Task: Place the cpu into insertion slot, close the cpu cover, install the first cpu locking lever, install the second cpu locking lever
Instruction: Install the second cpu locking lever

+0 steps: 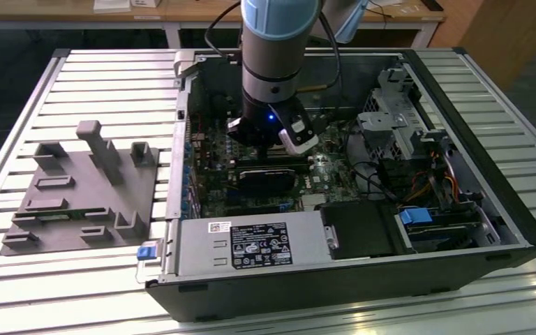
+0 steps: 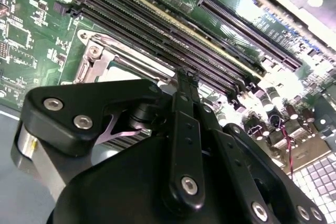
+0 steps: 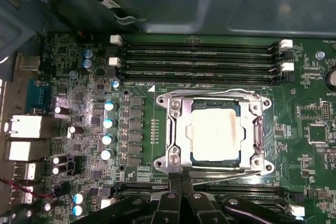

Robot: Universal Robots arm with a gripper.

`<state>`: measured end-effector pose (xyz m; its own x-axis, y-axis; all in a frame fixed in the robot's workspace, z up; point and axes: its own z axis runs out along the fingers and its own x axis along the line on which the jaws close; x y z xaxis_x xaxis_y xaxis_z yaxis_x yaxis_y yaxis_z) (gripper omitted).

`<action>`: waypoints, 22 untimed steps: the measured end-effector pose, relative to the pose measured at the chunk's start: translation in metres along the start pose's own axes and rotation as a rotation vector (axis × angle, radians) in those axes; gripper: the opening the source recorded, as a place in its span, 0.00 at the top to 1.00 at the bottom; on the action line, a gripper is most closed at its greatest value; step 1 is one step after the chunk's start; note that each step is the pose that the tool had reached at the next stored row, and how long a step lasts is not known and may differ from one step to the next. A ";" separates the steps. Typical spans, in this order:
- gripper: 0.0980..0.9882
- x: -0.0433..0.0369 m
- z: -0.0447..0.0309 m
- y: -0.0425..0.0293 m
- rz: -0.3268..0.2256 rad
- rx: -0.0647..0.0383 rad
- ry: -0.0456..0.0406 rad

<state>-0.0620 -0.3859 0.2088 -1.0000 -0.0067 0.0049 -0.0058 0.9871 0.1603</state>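
The cpu (image 3: 215, 129), a pale silvery square, lies flat in the insertion slot (image 3: 196, 157), whose dark edge shows around it. The silvery cpu cover (image 3: 176, 129) lies down over it, framing the chip. One thin wire lever (image 3: 210, 92) runs along one side of the socket and a second wire lever (image 3: 231, 171) along the opposite side. My gripper (image 3: 181, 178) is shut, fingertips together at the socket edge by that second lever, with nothing visibly held. In the second wrist view the gripper (image 2: 186, 80) hangs just over the cover (image 2: 97, 59). The exterior view has the gripper (image 1: 273, 150) low inside the computer case.
Long black memory slots (image 3: 199, 59) run beside the socket, and capacitors (image 3: 107, 124) and rear ports (image 3: 23, 127) stand to one side. In the exterior view a black fan shroud (image 1: 266, 180), power supply (image 1: 249, 244) and drive cage (image 1: 389, 118) crowd the case; a grey fixture (image 1: 82, 188) lies on the slatted table.
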 end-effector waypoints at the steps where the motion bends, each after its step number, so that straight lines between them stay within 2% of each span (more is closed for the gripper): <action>1: 0.99 0.0005 -0.0001 -0.0013 0.000 -0.004 -0.0001; 5: 0.99 0.0040 -0.0007 -0.0050 0.000 -0.017 -0.0001; 8: 0.99 0.0068 0.0000 -0.0070 0.000 -0.022 -0.0002; 22: 0.99 0.0094 0.0074 -0.0085 0.000 -0.055 -0.0003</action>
<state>-0.0714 -0.3931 0.2001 -1.0000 -0.0068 0.0046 -0.0057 0.9767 0.2144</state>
